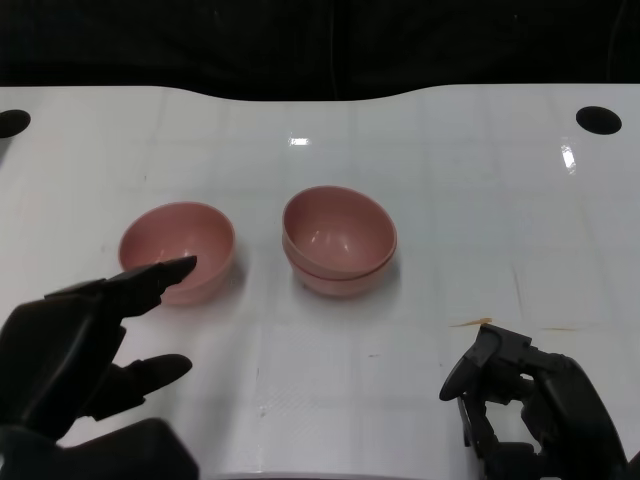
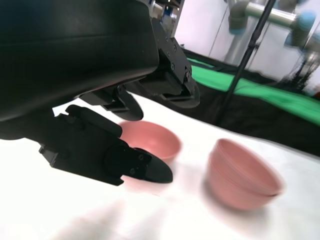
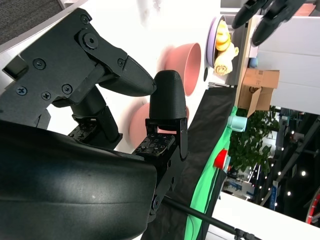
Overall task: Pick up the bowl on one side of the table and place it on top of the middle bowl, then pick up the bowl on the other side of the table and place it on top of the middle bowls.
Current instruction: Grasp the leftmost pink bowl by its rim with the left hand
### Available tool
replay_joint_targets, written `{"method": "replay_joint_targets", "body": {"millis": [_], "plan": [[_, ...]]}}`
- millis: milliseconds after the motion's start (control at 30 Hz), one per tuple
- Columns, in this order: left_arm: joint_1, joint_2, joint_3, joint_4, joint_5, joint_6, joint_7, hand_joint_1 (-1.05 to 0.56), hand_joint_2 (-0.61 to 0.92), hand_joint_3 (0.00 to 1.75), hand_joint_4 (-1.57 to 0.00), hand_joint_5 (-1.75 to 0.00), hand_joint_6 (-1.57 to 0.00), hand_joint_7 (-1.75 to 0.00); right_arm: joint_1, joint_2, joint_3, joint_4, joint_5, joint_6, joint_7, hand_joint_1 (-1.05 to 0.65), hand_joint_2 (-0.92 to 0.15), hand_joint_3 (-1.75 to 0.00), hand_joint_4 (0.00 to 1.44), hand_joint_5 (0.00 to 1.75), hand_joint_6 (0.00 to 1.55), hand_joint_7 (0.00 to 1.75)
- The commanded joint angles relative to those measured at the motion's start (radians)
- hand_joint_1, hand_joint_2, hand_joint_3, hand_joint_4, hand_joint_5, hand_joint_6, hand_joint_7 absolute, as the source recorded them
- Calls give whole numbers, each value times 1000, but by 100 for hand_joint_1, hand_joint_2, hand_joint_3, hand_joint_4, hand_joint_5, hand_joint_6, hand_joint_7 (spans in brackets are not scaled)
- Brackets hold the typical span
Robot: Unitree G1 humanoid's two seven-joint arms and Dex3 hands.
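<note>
One pink bowl (image 1: 178, 250) sits upright on the left part of the white table (image 1: 480, 200). In the middle stand two pink bowls nested together (image 1: 338, 240), a seam showing between their rims. My left hand (image 1: 90, 340) hovers just short of the left bowl, fingers spread and empty, with one fingertip reaching to the bowl's near rim. The left wrist view shows that hand (image 2: 100, 100) above the same bowl (image 2: 150, 140), with the stack (image 2: 242, 175) beyond. My right hand (image 1: 525, 395) is low at the near right, apart from the stack and holding nothing. Past its fingers (image 3: 167, 105) I see the stack (image 3: 137, 125).
Round black holes (image 1: 598, 120) mark the table's far corners. A small tan scrap (image 1: 470, 322) lies in front of my right hand. The table's far edge meets a dark backdrop.
</note>
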Motion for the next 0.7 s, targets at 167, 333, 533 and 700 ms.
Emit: {"method": "replay_joint_targets", "body": {"millis": [167, 333, 533, 700], "plan": [[-141, 53, -127, 77, 270, 155, 21, -59, 91, 6, -41, -1, -32, 0, 9, 6, -13, -11, -12, 3, -3, -21, -41, -136, 88, 174, 81, 147], [-228, 55, -185, 177, 335, 224, 55, -58, 89, 2, -45, -2, -35, -1, 14, 9, -16, -19, -9, 10, 3, -21, -42, -135, 88, 173, 81, 146], [-342, 59, -256, 315, 360, 292, 59, -56, 90, 1, -46, -2, -36, -1, 15, 8, -21, -25, -17, 19, 3, -22, -43, -134, 88, 174, 81, 145], [-416, 56, -308, 438, 352, 308, 80, -56, 90, 0, -50, -4, -40, -2, 13, 10, -23, -23, -23, 17, 5, -22, -43, -134, 88, 174, 81, 146]]}}
